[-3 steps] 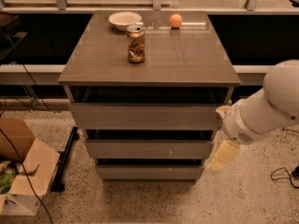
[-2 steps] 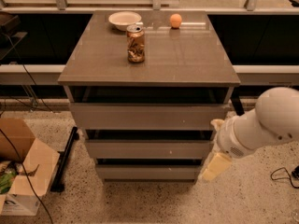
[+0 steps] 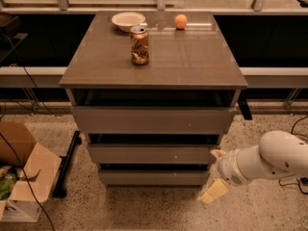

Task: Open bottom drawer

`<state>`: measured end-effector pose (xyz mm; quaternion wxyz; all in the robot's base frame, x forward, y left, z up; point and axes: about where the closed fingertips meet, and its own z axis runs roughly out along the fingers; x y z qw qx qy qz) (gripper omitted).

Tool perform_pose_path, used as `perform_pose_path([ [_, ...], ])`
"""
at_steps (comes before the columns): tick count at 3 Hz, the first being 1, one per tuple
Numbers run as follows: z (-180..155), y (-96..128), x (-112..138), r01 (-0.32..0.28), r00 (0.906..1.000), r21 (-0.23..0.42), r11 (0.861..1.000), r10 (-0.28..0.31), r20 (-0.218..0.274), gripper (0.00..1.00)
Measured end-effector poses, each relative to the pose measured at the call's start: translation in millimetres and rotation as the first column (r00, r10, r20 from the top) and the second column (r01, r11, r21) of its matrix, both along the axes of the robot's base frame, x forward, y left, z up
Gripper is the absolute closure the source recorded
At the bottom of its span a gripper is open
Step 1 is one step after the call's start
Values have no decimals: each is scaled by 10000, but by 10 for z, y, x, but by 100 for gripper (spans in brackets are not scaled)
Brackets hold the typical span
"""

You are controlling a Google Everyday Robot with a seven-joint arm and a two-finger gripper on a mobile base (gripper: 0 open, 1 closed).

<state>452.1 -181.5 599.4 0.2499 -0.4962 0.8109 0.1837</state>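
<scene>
The bottom drawer (image 3: 154, 178) is the lowest, slimmest grey-beige front of the cabinet, with no handle, and it sits flush and closed. Above it are the middle front (image 3: 144, 154) with a small white speck and the tall top front (image 3: 154, 120). My gripper (image 3: 215, 173) is on the white arm at the cabinet's lower right corner, just right of the bottom drawer's right end. Its cream fingers (image 3: 214, 191) stand spread apart and hold nothing.
On the cabinet top (image 3: 192, 57) stand a drink can (image 3: 139, 44), a white bowl (image 3: 128, 20) and an orange ball (image 3: 181, 21). An open cardboard box (image 3: 21, 177) and a black bar (image 3: 67, 165) lie on the floor at left. Cables run at both sides.
My arm and gripper have moved down, from beside the middle drawer to beside the bottom drawer's right end. The drawers have not moved.
</scene>
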Motion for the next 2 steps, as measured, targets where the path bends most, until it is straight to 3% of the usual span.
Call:
perform_pose_path([
  [2, -109, 52, 42, 158, 9999, -90, 9998, -158, 65, 0],
])
